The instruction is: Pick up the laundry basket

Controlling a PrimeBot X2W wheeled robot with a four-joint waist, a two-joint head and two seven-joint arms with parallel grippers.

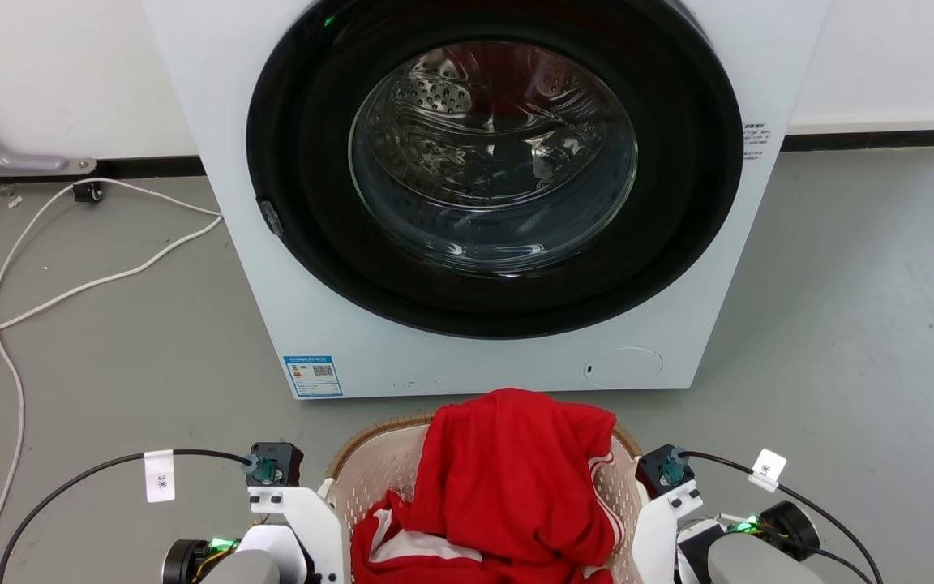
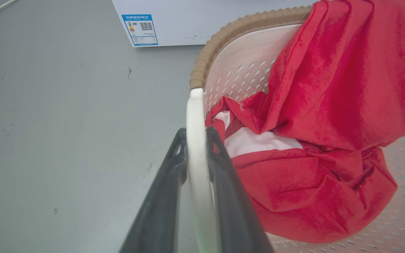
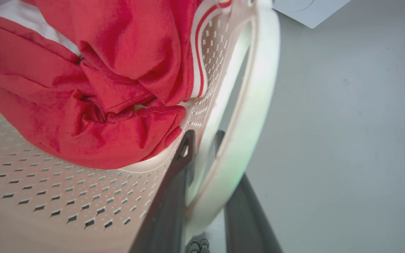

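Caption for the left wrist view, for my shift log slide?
Left gripper clamps the laundry basket by its white side handle; red garment heaped inside, washer beyond.

The grey floor point(image 1: 840, 324) bears a white washer point(image 1: 467, 365) and loose white cables point(image 1: 110, 278); whether the laundry basket point(image 1: 374, 478) touches it is unclear.

A: Legible markings?
B: Blue-edged sticker point(image 2: 139, 29) on white front-loading washer point(image 2: 223, 17): "中国能效标识", plus QR code. White paper tag point(image 1: 160, 476) on thin black cable point(image 1: 207, 452): "3米". Small print point(image 1: 755, 139) on washer's upper right: illegible.
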